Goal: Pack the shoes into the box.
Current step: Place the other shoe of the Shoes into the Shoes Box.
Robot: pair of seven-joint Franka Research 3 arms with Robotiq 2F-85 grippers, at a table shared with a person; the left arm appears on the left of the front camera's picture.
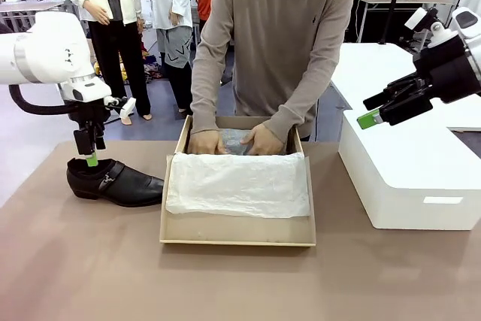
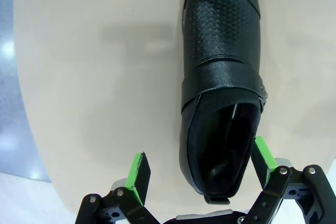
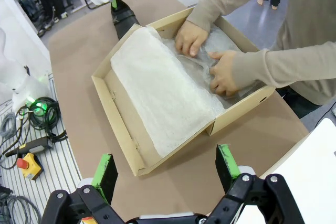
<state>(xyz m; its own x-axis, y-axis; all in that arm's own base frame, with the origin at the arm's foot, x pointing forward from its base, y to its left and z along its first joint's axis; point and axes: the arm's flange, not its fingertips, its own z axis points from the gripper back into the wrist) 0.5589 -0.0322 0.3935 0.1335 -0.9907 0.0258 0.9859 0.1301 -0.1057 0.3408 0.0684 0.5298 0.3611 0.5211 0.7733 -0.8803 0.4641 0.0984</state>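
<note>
**One shoe beside the open box, ready to be picked up**

Front view: the left hand (image 1: 90,157) hangs over the heel of the shoe (image 1: 120,183) at left of frame, just beside the box (image 1: 237,235). The person's hands (image 1: 261,140) press the tissue paper (image 1: 237,184) at the far end, likely making room, while the right hand (image 1: 370,109), fingers apart, is held clear at upper right. Left wrist view: fingers (image 2: 138,170) straddle the heel opening, not clamped on it — lined up to grip. Right wrist view: the box sits mid-frame, tissue across its floor.

- Left arm (image 1: 52,54) comes in at nine o'clock, wrist vertical; left gripper (image 1: 91,157) points toward six — jaws spread apart.
- Right gripper (image 1: 370,110) is raised at three o'clock, aimed toward eight — jaws wide.
</note>
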